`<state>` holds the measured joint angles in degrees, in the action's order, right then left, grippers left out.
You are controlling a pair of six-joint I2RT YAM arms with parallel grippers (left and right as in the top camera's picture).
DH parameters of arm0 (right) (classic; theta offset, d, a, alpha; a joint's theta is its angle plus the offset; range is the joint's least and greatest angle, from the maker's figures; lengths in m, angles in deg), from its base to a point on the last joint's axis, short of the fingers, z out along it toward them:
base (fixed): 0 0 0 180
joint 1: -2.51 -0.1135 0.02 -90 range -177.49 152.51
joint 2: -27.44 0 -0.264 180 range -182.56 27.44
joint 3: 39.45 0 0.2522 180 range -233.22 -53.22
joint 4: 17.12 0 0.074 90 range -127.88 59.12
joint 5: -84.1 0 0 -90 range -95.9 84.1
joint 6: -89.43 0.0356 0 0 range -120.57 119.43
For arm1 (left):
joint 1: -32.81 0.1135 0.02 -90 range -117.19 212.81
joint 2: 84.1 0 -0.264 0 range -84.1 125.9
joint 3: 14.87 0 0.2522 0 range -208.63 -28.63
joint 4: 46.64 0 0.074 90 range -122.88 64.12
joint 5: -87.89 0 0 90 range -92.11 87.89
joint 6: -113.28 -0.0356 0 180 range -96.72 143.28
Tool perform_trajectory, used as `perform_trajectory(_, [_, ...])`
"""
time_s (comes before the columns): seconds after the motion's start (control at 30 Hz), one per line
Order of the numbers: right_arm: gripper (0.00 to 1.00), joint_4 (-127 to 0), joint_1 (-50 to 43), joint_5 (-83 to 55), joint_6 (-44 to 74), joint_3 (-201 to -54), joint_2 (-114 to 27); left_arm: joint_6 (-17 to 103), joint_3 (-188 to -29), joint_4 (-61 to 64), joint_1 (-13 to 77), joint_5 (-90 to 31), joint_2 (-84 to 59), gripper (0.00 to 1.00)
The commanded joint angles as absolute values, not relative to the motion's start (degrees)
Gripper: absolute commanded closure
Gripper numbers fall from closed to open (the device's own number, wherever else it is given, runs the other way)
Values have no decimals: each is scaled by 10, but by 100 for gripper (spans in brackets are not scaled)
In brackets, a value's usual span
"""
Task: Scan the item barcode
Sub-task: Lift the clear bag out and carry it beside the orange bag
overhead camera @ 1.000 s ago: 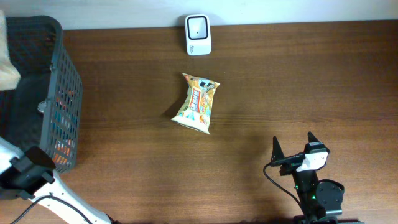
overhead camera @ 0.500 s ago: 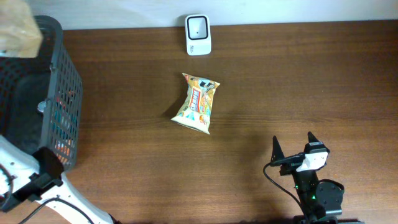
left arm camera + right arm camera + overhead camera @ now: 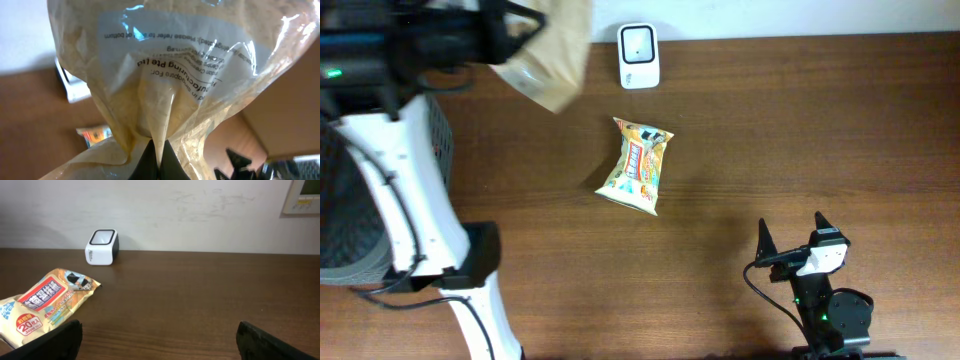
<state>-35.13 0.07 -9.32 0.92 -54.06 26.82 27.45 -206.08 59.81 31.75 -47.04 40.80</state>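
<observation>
Left claw [image 3: 523, 24], overhead view: pinching a tan bag [image 3: 552, 58] at the far left, the scanner [image 3: 639, 55] just to its right. Left wrist view: bag's seam clamped between the tips. Right wrist view: right claw [image 3: 160, 341] spread, scanner far, well apart.

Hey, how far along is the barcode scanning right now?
Done: the left pincer is shut on a clear bag, lifted above the table. In hand: the bag hangs just left of the white scanner, not yet over its window. Left: showing its barcode to the scanner. The colourful snack packet lies on the table; the right pincer is open.
</observation>
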Motion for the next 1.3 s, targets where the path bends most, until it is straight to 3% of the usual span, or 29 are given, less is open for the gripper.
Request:
perform_trajectory(0.0, [2,-352,3,-86,12,-535,272,276,-2018,623,226,-304,401,100])
perform_trajectory(0.1, [2,-352,3,-86,12,-535,272,307,-1972,621,166,-223,411,100])
perform_trajectory(0.23, [2,-352,3,-86,12,-535,272,437,-1856,570,96,-103,430,100])
perform_trajectory(0.47, [2,-352,3,-86,12,-535,272,581,-1622,408,35,-100,449,100])
perform_trajectory(0.83, [2,-352,3,-86,12,-535,272,643,-1430,152,-40,-132,475,100])
perform_trajectory(0.93, [2,-352,3,-86,12,-535,272,643,-1421,118,-49,-132,475,87])
perform_trajectory(0.97, [2,-352,3,-86,12,-535,272,643,-1421,116,-51,-132,475,75])
perform_trajectory(1.0, [2,-352,3,-86,12,-535,272,643,-1421,115,-53,-132,475,53])
perform_trajectory(1.03, [2,-352,3,-86,12,-535,272,642,-1421,114,-53,-132,475,48])
perform_trajectory(1.27, [2,-352,3,-86,12,-535,272,602,-1442,117,-36,-146,458,49])
